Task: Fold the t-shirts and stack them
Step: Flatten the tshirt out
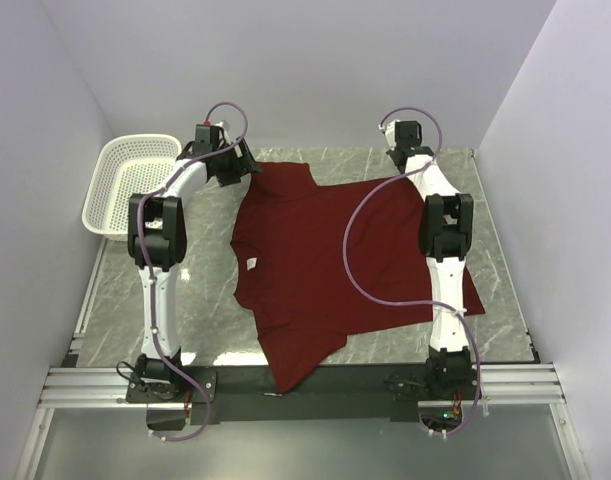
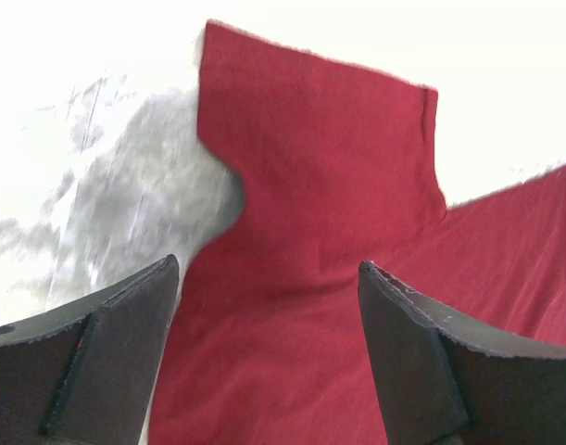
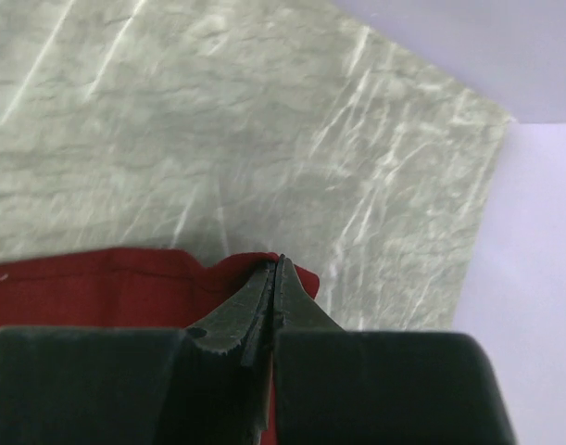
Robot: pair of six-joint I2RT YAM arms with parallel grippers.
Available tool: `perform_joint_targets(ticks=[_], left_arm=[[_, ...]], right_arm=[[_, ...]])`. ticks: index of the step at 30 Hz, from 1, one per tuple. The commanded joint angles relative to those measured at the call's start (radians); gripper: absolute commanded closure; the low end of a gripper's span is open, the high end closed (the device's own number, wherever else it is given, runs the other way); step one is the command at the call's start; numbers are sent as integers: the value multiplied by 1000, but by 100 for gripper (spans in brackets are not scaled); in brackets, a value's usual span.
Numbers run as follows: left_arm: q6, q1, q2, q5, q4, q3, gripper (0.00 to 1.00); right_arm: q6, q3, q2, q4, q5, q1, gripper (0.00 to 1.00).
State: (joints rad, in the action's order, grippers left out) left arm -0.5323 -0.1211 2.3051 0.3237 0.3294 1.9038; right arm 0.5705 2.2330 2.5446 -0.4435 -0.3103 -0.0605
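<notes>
Right gripper [image 3: 278,269] is pinched shut on the far hem corner of the maroon t-shirt [image 1: 325,270], while the left gripper [image 2: 269,269] gapes empty over its far sleeve, the shirt lying spread across the table [image 1: 205,300], seemingly with no fold yet made and stacking still to come.

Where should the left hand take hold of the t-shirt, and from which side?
Grip the hem of the sleeve at the far left corner of the t-shirt, coming from above. The cloth lies flat there, under the open left hand, and the right hand pinches the far right corner.
</notes>
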Motion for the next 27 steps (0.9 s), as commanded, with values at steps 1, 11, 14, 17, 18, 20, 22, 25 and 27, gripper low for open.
perform_joint_targets(ticks=[1,11,14,17,18,20,22,25,27], left_arm=[[-50,5,66,26,10,113,18],[-187,6,253,23,-62,328,25],[-247,8,292,17,-93,353,29],[-294,8,316,2,-122,360,32],[-304,8,321,-12,-127,362,33],[-324,8,335,-34,-119,374,36],[-325,8,347,-54,-109,389,37],[-321,6,370,-69,-86,420,39],[-316,6,382,-75,-72,432,41]], right_arm=[[9,-10,-23,92,-47,19,100],[-14,-29,-35,72,-18,27,100],[-15,-39,-40,78,-13,28,100],[-15,-35,-37,78,-13,33,100],[-15,-33,-34,77,-13,34,100],[-17,-21,-27,74,-12,36,100],[-18,-16,-26,74,-7,37,100],[-23,-21,-29,75,0,39,100],[-29,-29,-32,77,4,40,100]])
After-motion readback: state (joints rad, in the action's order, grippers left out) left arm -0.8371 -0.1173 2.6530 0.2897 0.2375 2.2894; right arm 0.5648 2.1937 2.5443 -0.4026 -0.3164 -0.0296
